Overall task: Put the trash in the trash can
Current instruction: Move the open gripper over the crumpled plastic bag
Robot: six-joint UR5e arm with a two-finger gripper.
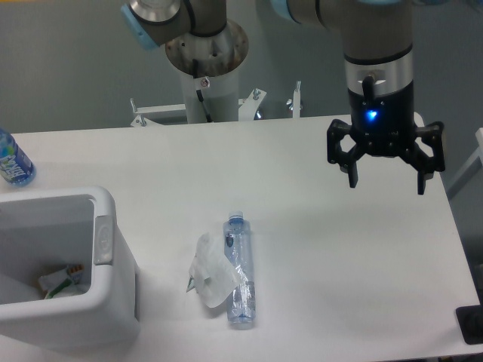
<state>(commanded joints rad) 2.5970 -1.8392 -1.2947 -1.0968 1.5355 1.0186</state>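
Observation:
A crushed clear plastic bottle [240, 270] with a pale blue cap lies lengthwise on the white table, cap toward the back. A crumpled whitish plastic wrapper [211, 275] lies touching its left side. The white trash can [102, 286] stands at the front left corner, with a pale grey oval tab on its right wall and some scraps inside. My gripper [386, 183] hangs open and empty above the right side of the table, well to the right of and behind the trash.
An uncrushed bottle with a blue label [11, 160] stands at the left table edge, behind the can. The arm's base column [207, 68] rises behind the table's far edge. A dark object [472, 324] sits off the front right corner.

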